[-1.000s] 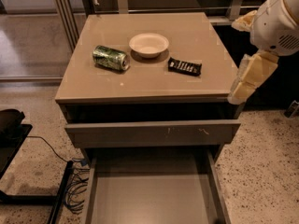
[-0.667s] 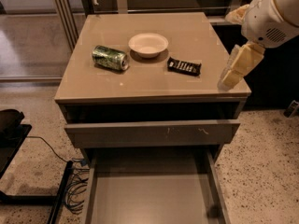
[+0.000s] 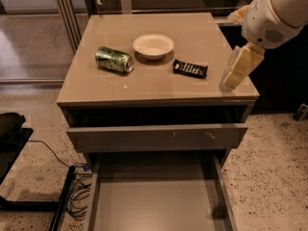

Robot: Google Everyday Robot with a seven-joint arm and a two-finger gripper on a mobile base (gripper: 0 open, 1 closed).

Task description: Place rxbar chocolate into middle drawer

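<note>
Rxbar chocolate (image 3: 190, 69) is seen lying flat on the counter (image 3: 202, 32), just right of the white bowl (image 3: 153, 45) and well apart from the crushed green can (image 3: 114, 59). Hand (image 3: 230, 83) is hung over the counter's right edge, near the bar but not touching it; it's fully open tbh. Middle drawer (image 3: 154, 203) is pulled wide open down below, under the scuffed drawer front (image 3: 144, 137)

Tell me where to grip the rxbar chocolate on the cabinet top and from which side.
Best take the rxbar chocolate across its narrow width at mid-length, coming straight down from above: it lies flat on the cabinet top, so only its long edges offer purchase. The pincer hovers to its right, near the top's right edge.
</note>
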